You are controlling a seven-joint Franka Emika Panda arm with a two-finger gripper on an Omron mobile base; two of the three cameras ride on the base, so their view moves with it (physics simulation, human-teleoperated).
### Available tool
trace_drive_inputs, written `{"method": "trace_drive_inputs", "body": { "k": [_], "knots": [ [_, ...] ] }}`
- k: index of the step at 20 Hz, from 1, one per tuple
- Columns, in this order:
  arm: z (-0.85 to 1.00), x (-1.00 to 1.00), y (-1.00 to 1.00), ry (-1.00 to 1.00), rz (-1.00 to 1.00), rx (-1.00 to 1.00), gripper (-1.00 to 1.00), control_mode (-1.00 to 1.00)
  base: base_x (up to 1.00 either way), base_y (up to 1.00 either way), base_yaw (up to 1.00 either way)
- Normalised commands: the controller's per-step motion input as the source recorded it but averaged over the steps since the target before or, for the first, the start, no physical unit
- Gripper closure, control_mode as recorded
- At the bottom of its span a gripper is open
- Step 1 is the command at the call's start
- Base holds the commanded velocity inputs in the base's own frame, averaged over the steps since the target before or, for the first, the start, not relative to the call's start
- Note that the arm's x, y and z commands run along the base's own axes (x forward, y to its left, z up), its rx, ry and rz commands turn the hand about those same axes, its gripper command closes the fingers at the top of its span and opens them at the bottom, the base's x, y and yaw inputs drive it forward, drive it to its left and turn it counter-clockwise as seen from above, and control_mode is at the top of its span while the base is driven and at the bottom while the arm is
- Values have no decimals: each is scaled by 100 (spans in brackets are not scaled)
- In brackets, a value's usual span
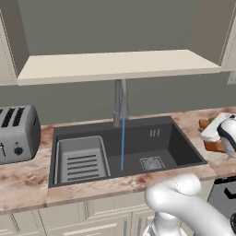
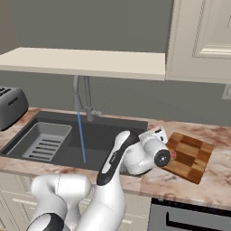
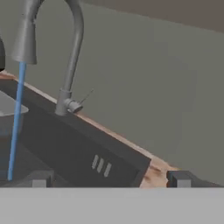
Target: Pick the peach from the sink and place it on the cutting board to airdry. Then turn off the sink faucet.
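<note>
Our gripper (image 3: 109, 178) stands with its two dark finger tips wide apart at the bottom of the hand view, and nothing lies between them. It looks along the far wall of the sink (image 1: 184, 152) toward the sink faucet (image 3: 72, 57), so we judge that the hand is turning to the second part of the task. In the right base view the hand is at the right end of the sink, just beside the cutting board (image 2: 191, 155), and a small red-orange spot at the board's near left edge, next to the wrist, may be the peach (image 2: 173, 156); it is too small to be sure, but we find no fruit in the basin around the drain grate (image 1: 152, 163).

The water stream (image 1: 122, 143) runs blue from the spout into the basin, so the faucet is not yet off. Its thin side lever (image 3: 85, 97) points toward the right, and we think the open fingers must reach it there. A ribbed tray insert (image 1: 82, 161) fills the left part of the sink, and a toaster (image 1: 17, 132) stands on the counter far left.
</note>
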Motion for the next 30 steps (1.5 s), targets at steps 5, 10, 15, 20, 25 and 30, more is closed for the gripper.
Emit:
{"method": "trace_drive_inputs", "body": {
  "k": [5,10,15,20,25,30],
  "knots": [
    [32,13,3,-2,49,6,-100,-100,0,0,0],
    [0,-6,68,-6,6,-11,-100,-100,0,0,0],
    [-6,7,70,0,0,-3,-100,-100,0,0,0],
    [-6,32,37,0,1,0,-100,-100,0,0,0],
    [-14,45,18,3,0,0,-100,-100,0,0,0],
    [-11,47,16,4,0,0,-100,-100,0,0,0]
  ]
}}
